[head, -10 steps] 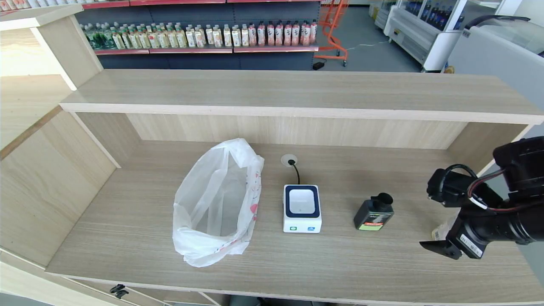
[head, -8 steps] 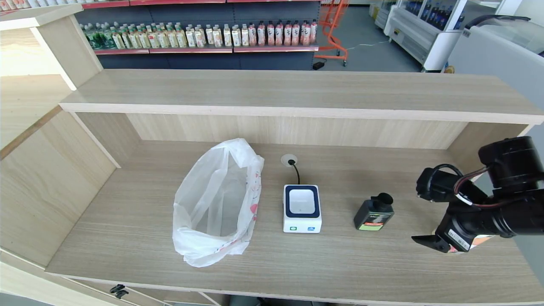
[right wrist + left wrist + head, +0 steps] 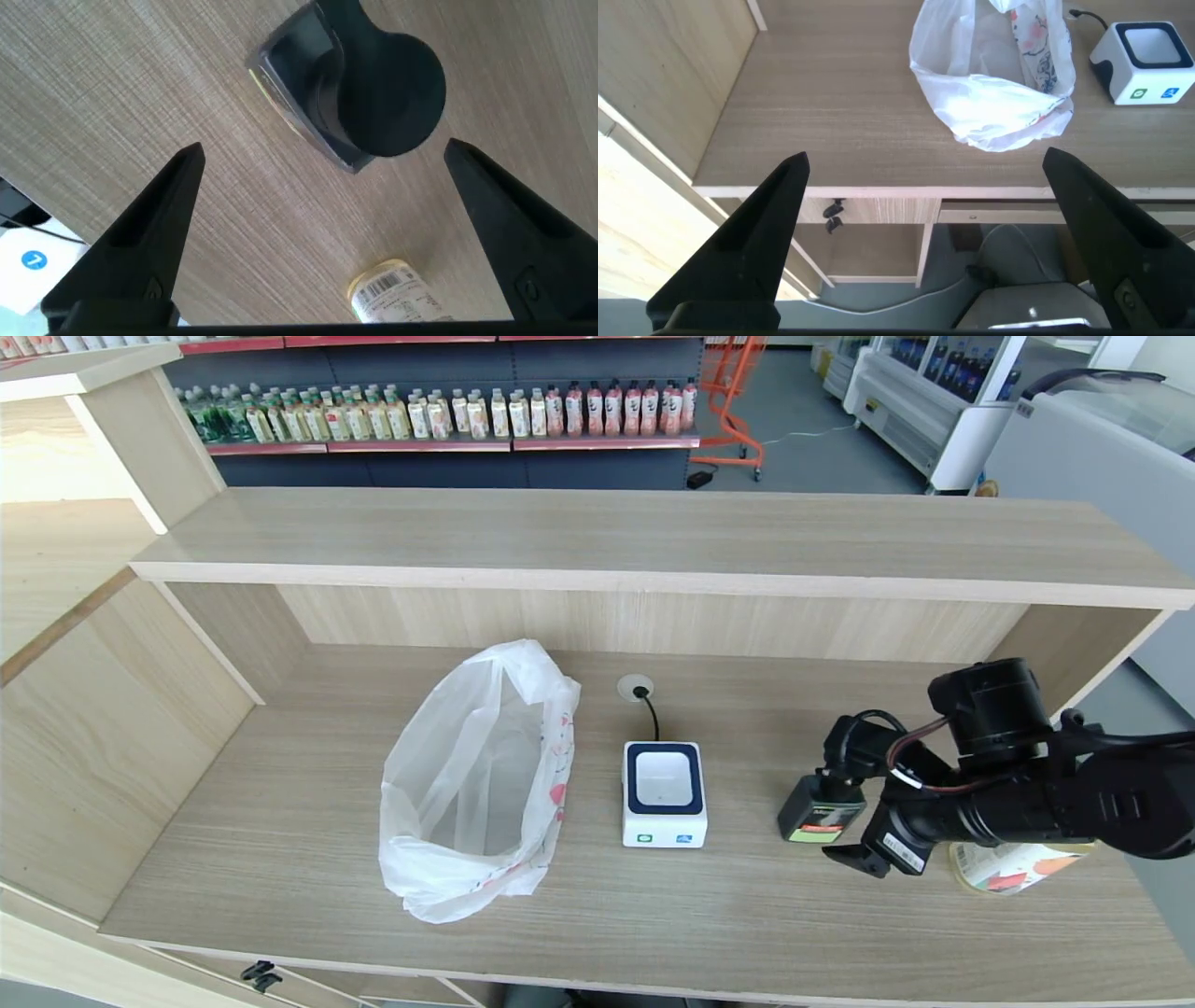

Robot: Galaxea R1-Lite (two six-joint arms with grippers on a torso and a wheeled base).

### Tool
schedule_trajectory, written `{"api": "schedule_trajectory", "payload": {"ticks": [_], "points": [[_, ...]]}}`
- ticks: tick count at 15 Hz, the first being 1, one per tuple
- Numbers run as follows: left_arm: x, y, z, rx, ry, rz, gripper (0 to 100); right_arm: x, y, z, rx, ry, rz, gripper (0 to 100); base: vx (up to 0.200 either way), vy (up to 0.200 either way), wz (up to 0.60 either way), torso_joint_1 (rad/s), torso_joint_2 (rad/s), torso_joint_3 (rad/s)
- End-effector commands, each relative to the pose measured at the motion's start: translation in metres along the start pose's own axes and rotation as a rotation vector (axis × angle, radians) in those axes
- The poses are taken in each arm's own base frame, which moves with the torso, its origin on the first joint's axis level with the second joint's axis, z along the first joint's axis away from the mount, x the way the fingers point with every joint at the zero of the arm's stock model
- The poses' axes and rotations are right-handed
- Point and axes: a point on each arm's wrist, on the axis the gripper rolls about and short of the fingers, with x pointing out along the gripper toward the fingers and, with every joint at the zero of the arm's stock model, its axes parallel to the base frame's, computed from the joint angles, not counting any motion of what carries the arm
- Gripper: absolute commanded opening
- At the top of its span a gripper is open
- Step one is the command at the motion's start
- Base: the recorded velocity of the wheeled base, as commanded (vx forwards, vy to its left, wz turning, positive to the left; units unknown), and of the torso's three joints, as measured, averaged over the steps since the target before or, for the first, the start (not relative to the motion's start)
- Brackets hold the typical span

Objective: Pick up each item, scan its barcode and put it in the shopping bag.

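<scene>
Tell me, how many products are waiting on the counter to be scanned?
2: a black-capped dark bottle right of the scanner, and a colourful container farther right, partly behind the right arm. Others may be hidden there.

No text readable. Barcode sticker [image 3: 381, 282] on cup [image 3: 420, 306], lower centre, digits too small; dark bottle [image 3: 820, 814] label and scanner [image 3: 664, 793] icons illegible.

wood counter [image 3: 597, 915] w/ raised ledge, drink shelves [image 3: 439, 415] behind, freezers [image 3: 943, 401] at right, grey floor.
</scene>
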Motion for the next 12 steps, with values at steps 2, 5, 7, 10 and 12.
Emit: {"api": "schedule_trajectory", "payload": {"ticks": [2,5,7,10,12], "points": [[0.0,0.0,0.0,0.0,0.002,0.0,100,0.017,0.007,0.003,0.023,0.016,0.042,100,0.0,0.0,0.0,0.0,0.0,0.0],[0.0,0.0,0.0,0.0,0.002,0.0,100,0.023,0.016,0.01,0.128,-0.01,0.091,100,0.0,0.0,0.0,0.0,0.0,0.0],[0.0,0.0,0.0,0.0,0.002,0.0,100,0.025,0.016,0.016,0.134,-0.04,0.078,100,0.0,0.0,0.0,0.0,0.0,0.0],[0.0,0.0,0.0,0.0,0.002,0.0,100,0.025,0.015,0.018,0.134,-0.051,0.075,100,0.0,0.0,0.0,0.0,0.0,0.0],[0.0,0.0,0.0,0.0,0.002,0.0,100,0.025,0.016,0.018,0.134,-0.053,0.078,0,0.0,0.0,0.0,0.0,0.0,0.0]]}}
